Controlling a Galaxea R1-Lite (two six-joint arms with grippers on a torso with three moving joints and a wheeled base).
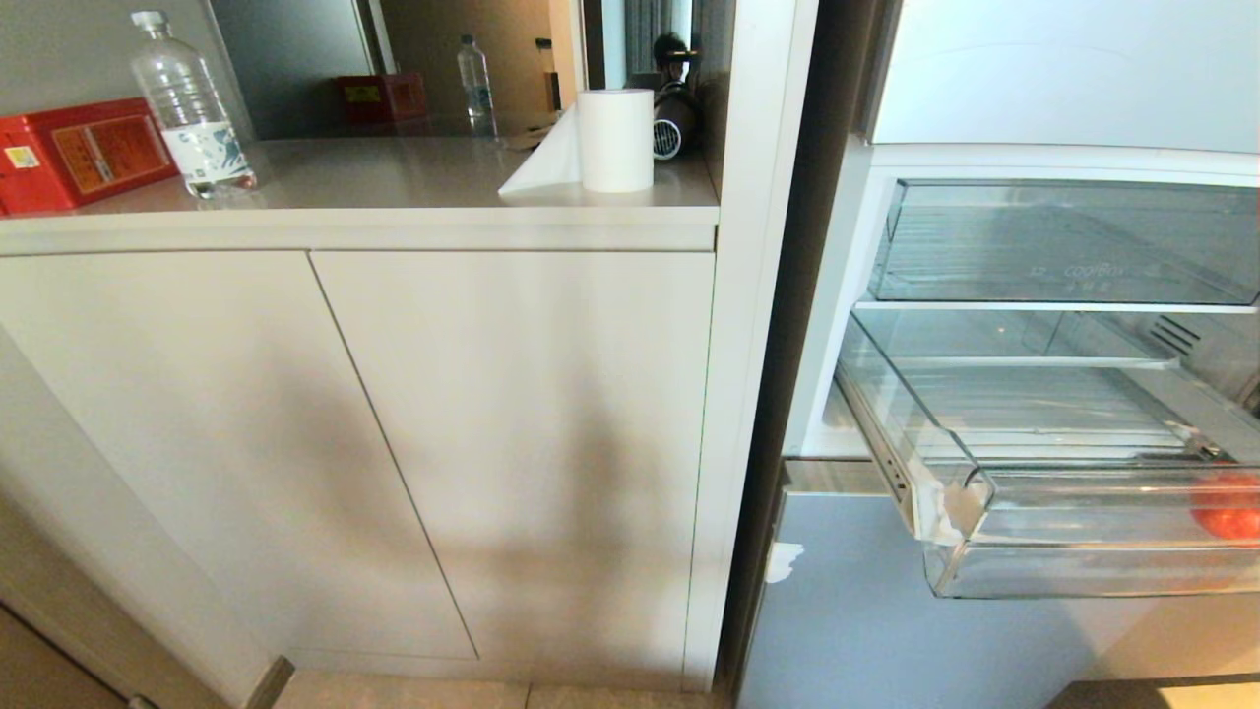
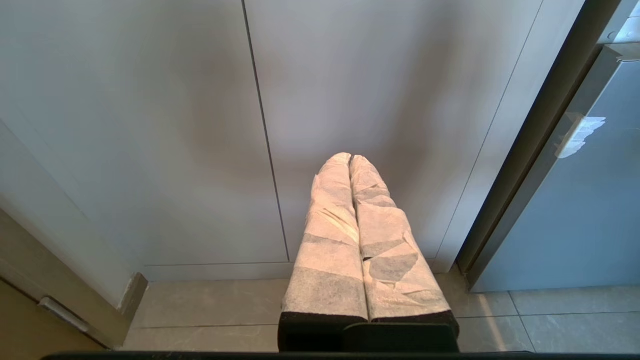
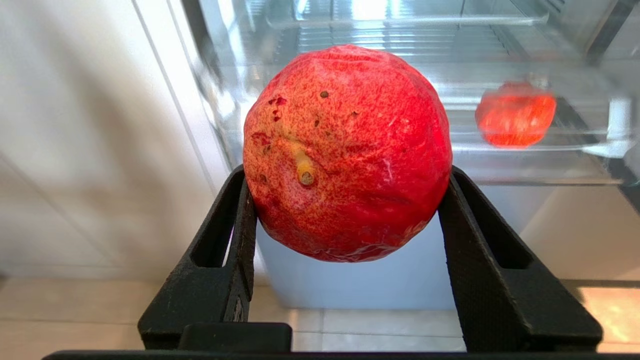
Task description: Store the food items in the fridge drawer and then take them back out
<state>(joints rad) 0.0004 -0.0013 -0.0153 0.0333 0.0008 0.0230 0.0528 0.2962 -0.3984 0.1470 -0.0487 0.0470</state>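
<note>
My right gripper [image 3: 347,172] is shut on one food item [image 3: 347,150], a round red-orange fruit pinched between the black fingers [image 3: 242,225]. It hangs in front of the open fridge, outside and below the fridge drawer [image 3: 500,167]. A second food item [image 3: 515,116] lies inside that clear drawer [image 1: 1083,571], which is pulled out; in the head view the fruit [image 1: 1228,507] shows at the right edge. My left gripper [image 2: 350,159], wrapped in white padding, is shut and empty, parked low before the cabinet doors. Neither arm is in the head view.
A taller clear drawer [image 1: 1063,246] with white lettering sits above. The blue-grey lower fridge door [image 1: 866,611] is shut below the drawer. Beige cabinet doors [image 1: 512,443] stand left of the fridge. On the counter are a paper roll [image 1: 615,140], a water bottle [image 1: 189,103] and a red box [image 1: 79,153].
</note>
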